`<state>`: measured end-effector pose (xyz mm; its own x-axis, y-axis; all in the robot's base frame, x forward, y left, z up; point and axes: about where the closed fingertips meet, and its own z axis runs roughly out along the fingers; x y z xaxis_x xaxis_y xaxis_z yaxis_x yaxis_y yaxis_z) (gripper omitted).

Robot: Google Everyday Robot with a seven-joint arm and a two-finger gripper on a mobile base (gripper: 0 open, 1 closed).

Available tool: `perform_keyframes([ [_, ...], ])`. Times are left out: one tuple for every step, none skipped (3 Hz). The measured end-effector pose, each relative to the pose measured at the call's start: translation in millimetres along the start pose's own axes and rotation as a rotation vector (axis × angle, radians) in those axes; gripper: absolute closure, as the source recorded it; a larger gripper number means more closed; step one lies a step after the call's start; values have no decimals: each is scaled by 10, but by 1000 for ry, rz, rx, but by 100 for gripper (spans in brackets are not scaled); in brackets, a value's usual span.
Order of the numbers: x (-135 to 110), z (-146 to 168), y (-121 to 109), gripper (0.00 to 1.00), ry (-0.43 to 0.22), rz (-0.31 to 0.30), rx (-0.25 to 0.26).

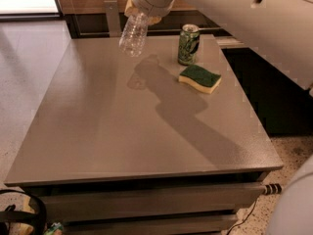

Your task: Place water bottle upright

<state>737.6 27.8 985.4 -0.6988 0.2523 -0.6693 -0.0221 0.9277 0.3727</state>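
Note:
The water bottle (133,34) is clear ribbed plastic and hangs in the air above the far part of the grey table (112,131). Its base points down and a little left, tilted. Its cap end is hidden inside my gripper (141,11) at the top of the view. The gripper is shut on the bottle's neck. The bottle's shadow falls on the table just below it.
A green drink can (188,44) stands upright at the far right of the table. A green and yellow sponge (200,78) lies in front of it. My white arm (244,13) crosses the upper right. Black cables (19,214) lie on the floor at the lower left.

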Motion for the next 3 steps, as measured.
perform_keyframes([
  [173, 14, -238, 100, -51, -99, -55],
  [113, -50, -253, 100, -179, -277, -164],
  [-29, -197, -108, 100, -309, -395, -255],
])
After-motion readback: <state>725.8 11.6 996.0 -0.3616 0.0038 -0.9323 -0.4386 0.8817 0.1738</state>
